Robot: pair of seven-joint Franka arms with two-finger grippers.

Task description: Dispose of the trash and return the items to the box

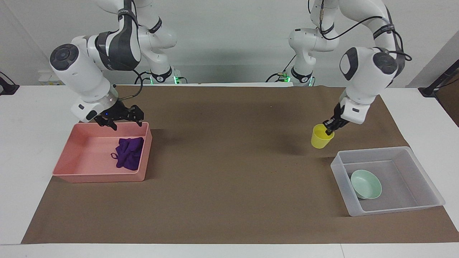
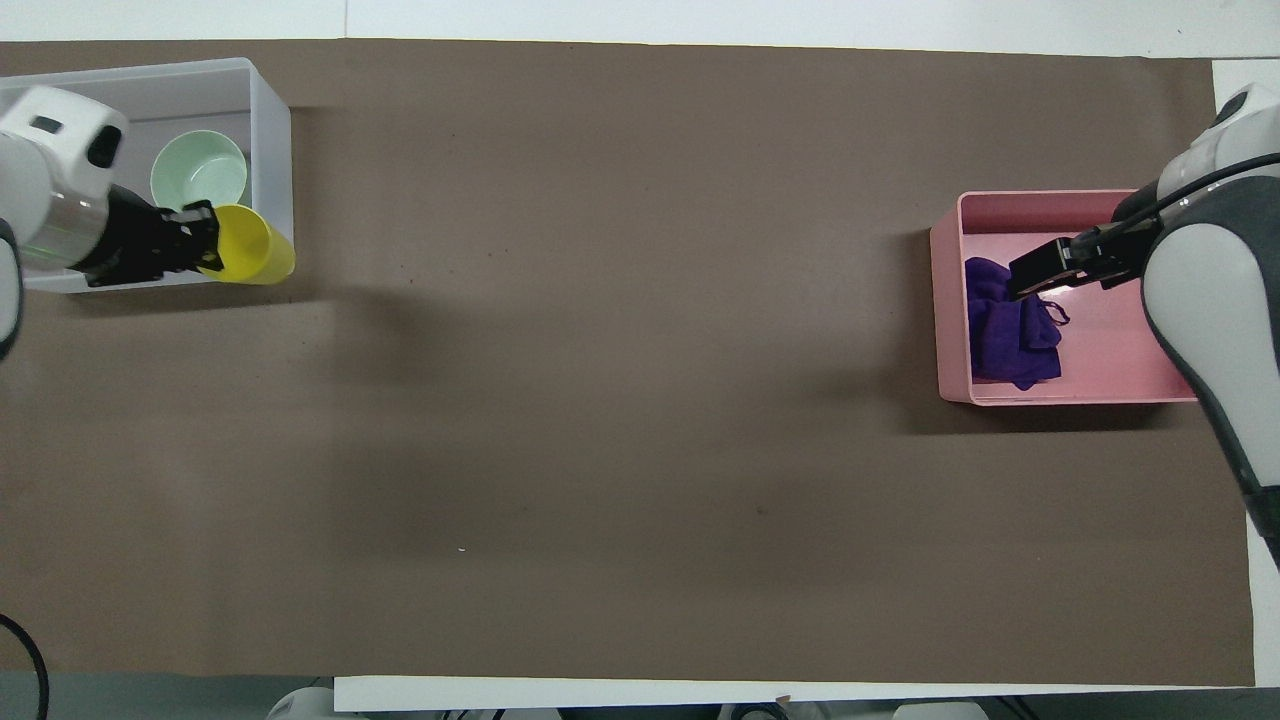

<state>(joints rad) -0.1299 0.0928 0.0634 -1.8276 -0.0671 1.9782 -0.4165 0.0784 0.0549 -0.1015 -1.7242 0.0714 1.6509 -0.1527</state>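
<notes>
My left gripper (image 1: 328, 129) is shut on the rim of the yellow cup (image 1: 321, 136) and holds it tilted in the air, over the mat beside the clear box (image 1: 394, 209), by the box's wall nearer to the robots. In the overhead view the cup (image 2: 250, 258) in that gripper (image 2: 205, 240) overlaps the box's wall (image 2: 270, 120). The mint-green bowl (image 1: 365, 183) (image 2: 198, 178) sits in the box. The purple cloth wad (image 1: 128, 153) (image 2: 1005, 330) lies in the pink tray (image 1: 96, 177). My right gripper (image 1: 123, 118) (image 2: 1040, 270) is open and empty above that tray.
A brown mat (image 1: 229, 179) covers the table's middle between the pink tray (image 2: 1060, 398) at the right arm's end and the clear box at the left arm's end. White table strips lie outside the mat.
</notes>
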